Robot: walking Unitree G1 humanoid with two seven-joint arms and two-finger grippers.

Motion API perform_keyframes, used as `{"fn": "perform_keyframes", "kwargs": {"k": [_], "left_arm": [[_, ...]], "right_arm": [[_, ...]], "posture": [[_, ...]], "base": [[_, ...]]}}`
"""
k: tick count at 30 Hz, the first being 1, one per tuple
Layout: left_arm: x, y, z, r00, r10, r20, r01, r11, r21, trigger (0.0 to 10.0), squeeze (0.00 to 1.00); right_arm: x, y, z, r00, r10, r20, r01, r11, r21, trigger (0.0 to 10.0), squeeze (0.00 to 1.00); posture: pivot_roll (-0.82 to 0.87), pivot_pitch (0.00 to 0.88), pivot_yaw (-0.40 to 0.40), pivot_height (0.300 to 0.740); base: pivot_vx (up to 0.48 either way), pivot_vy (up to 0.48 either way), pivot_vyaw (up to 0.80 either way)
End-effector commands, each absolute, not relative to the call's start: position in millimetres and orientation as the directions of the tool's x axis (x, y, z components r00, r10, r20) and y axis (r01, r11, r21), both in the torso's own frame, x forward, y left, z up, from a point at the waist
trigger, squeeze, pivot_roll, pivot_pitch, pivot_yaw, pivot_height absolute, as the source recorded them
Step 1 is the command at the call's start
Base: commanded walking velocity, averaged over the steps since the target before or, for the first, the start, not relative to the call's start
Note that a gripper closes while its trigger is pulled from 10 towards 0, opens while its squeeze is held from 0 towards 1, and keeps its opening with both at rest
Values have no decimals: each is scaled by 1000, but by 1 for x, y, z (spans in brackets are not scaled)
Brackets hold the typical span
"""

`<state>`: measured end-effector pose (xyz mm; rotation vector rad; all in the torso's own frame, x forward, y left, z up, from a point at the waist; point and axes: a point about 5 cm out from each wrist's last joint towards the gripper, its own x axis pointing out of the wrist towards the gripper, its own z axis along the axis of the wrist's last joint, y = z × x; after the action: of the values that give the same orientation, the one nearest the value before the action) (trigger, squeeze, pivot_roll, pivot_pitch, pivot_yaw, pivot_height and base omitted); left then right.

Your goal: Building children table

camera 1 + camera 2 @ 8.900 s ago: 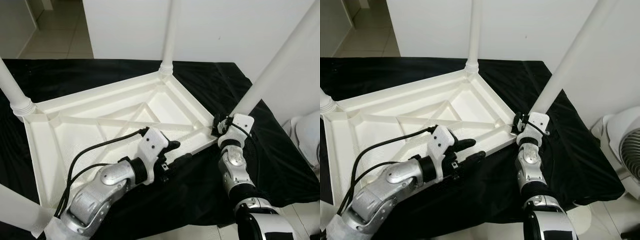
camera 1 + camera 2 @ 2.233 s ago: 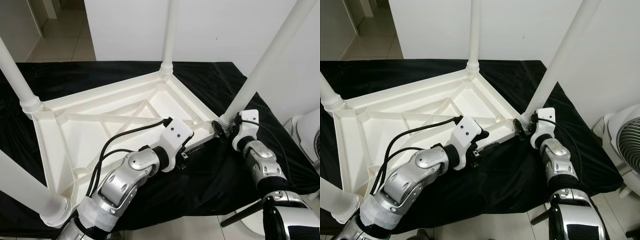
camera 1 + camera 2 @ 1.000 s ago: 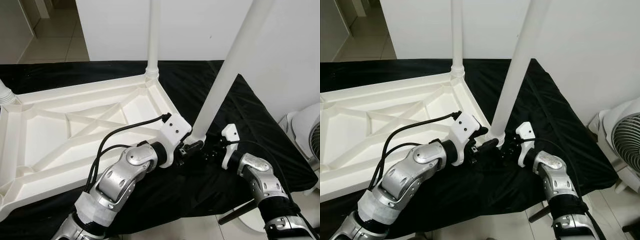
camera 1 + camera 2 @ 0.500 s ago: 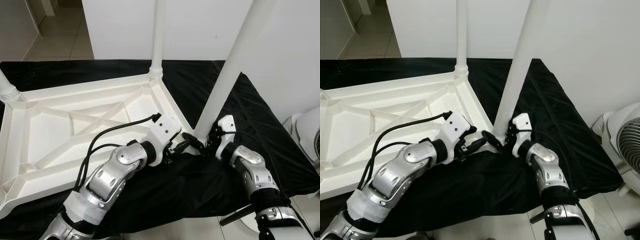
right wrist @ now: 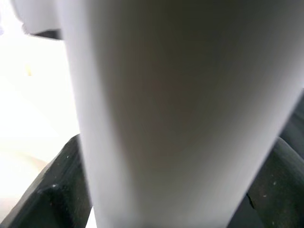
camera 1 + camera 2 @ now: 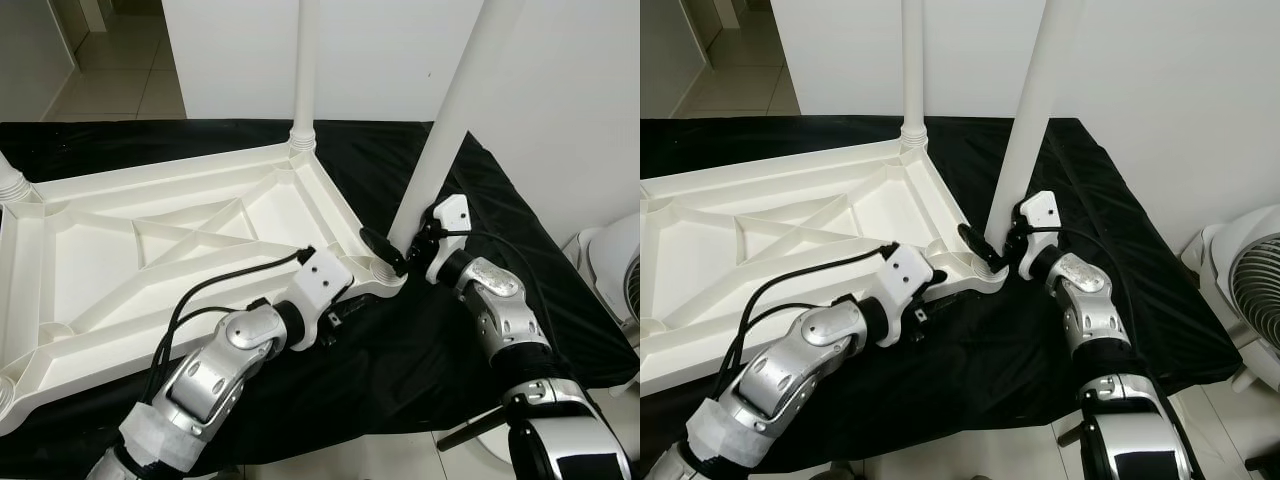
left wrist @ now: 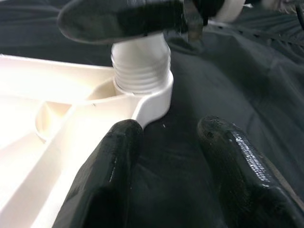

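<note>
Upturned white tabletop lies on black cloth, far leg standing in its corner socket. Left gripper, fingers spread and holding nothing, hovers above the cloth just beside the near corner socket. Right gripper has its fingers closed around the near leg low down, just above the threads. Risk: with the tabletop unbraced, twisting could cross-thread the leg or drag the whole tabletop along the cloth.
</note>
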<state>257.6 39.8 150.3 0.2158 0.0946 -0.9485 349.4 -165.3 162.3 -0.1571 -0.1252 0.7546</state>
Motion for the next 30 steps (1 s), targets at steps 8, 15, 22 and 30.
{"fn": "perform_keyframes", "kwargs": {"k": [8, 15, 22, 30], "left_arm": [[253, 36, 149, 510, -839, -190, 860, 494, 127, 10000, 0], [253, 35, 150, 500, -846, -184, 866, 483, 132, 10000, 0], [253, 33, 151, 492, -852, -178, 870, 474, 135, 10000, 0], [251, 33, 150, 480, -859, -177, 877, 463, 130, 10000, 0]], "right_arm": [[343, -160, 148, 645, 763, -49, -756, 628, -184, 902, 0], [340, -164, 145, 652, 756, -52, -752, 636, -176, 0, 0], [342, -170, 146, 715, 698, -38, -693, 701, -168, 10000, 0], [340, -163, 146, 853, 521, -3, -515, 843, -155, 10000, 0]], "posture": [[117, 0, -65, 740], [109, 0, -62, 740], [96, 0, -58, 740], [85, 0, -62, 740]], "base": [[0, 0, 0], [0, 0, 0], [0, 0, 0], [0, 0, 0]]}}
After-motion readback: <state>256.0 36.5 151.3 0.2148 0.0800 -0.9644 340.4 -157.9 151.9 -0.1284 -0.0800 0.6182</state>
